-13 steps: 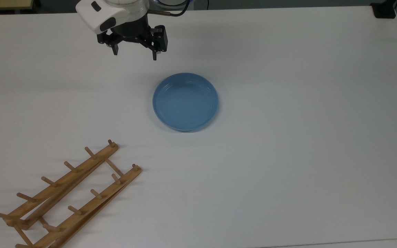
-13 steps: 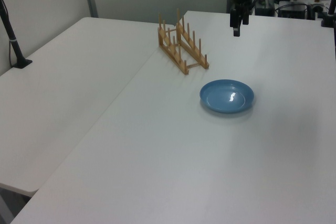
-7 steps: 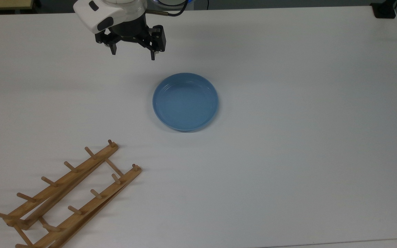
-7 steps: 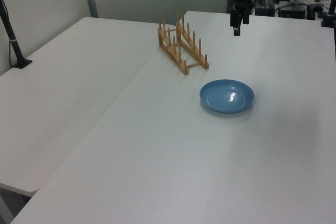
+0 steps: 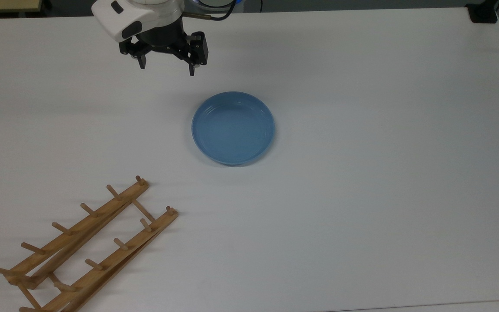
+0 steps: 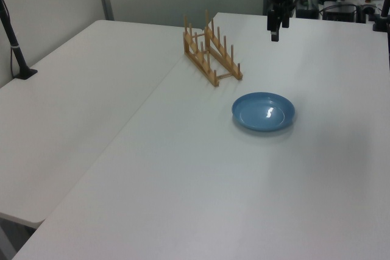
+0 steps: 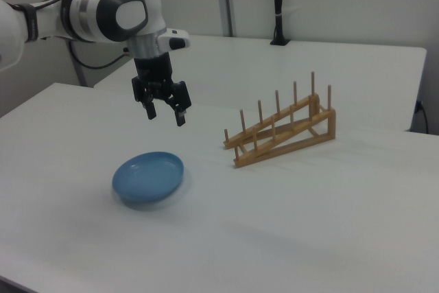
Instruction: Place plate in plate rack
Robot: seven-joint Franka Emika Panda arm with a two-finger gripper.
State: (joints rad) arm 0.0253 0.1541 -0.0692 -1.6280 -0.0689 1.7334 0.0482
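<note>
The blue plate point(image 5: 233, 128) lies flat on the white table, near the middle of the top view; it also shows as plate point(image 6: 263, 112) and plate point(image 7: 149, 177). My gripper point(image 5: 167, 69) hangs open and empty above the table, up and to the left of the plate in the top view, well clear of it. In the right view the gripper point(image 7: 165, 117) hovers beyond the plate's far edge. The wooden plate rack point(image 5: 85, 245) stands empty at the top view's lower left, also seen as rack point(image 6: 211, 55) and rack point(image 7: 282, 131).
A black post base point(image 5: 482, 13) sits at the table's far right corner in the top view. A black clamp stand point(image 6: 17, 47) rises from a second white table on the left view's left. Wide bare tabletop point(image 5: 383, 173) lies between plate and rack.
The gripper has barely moved in the top view. Plate and rack have not moved.
</note>
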